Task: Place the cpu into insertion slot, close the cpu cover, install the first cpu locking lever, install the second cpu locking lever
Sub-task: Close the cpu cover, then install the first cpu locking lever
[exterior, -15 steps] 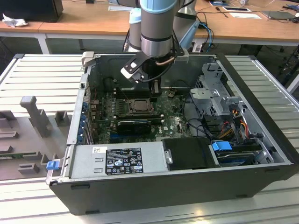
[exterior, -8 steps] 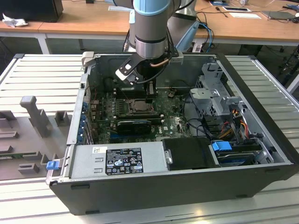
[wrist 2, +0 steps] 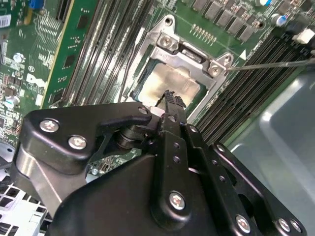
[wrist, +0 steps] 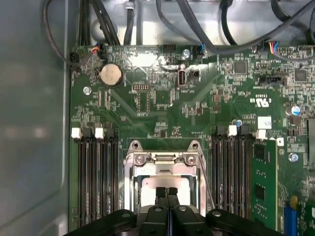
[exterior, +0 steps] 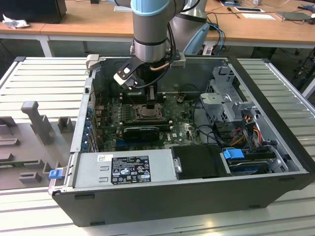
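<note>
In the exterior view the one gripper [exterior: 151, 99] hangs from the arm [exterior: 150, 29] just above the insertion slot [exterior: 146, 115]. In both wrist views its two black fingers [wrist 2: 173, 125] [wrist: 161, 196] are pressed flat together with nothing between them, and their joined tip is over the pale metal top of the single cpu [wrist 2: 170, 78] [wrist: 147, 189]; whether the tip touches that top I cannot tell. The cpu sits inside the insertion slot, and the one cpu cover [wrist: 162, 158] appears to lie flat around it, with the chip visible through its window. One thin locking lever [wrist 2: 268, 64] [wrist: 206, 182] runs just beside the slot; the second wrist view shows it reaching away from a corner of the slot over the ridged memory slots. The first wrist view adds the green board [wrist: 162, 103] around the slot: two banks of memory slots [wrist: 96, 182] [wrist: 231, 182], one on each side of the slot, one round coin battery [wrist: 110, 74] well apart from the slot, and a bundle of cables [wrist: 221, 24] at the board's edge beyond it. The exterior view adds the one open computer case [exterior: 275, 98] around it all: one memory module standing [exterior: 141, 132] just beside the slot on the camera's side, one grey power supply [exterior: 125, 169] farther that way, and one metal drive cage [exterior: 226, 93] to the exterior view's right of the slot.
</note>
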Motion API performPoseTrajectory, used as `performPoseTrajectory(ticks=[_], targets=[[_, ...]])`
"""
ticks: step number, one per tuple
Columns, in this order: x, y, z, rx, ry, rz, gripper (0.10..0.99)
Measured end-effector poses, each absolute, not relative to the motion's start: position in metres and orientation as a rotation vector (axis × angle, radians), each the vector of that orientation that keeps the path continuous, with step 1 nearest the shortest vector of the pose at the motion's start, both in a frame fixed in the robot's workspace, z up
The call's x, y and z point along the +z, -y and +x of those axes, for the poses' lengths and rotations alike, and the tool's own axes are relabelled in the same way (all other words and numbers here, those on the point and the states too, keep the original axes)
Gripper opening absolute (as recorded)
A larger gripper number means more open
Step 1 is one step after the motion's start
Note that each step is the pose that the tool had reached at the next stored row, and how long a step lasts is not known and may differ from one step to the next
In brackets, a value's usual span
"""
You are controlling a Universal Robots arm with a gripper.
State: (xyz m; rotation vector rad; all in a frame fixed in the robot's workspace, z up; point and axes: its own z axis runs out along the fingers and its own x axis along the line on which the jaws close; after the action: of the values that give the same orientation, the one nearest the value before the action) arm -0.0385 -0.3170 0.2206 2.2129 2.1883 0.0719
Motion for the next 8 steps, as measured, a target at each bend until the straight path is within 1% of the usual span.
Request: performPoseTrajectory(ticks=[8], targets=[[0.2228,0.3170,-0.0476,0.072,-2.188,2.213,0.106]])
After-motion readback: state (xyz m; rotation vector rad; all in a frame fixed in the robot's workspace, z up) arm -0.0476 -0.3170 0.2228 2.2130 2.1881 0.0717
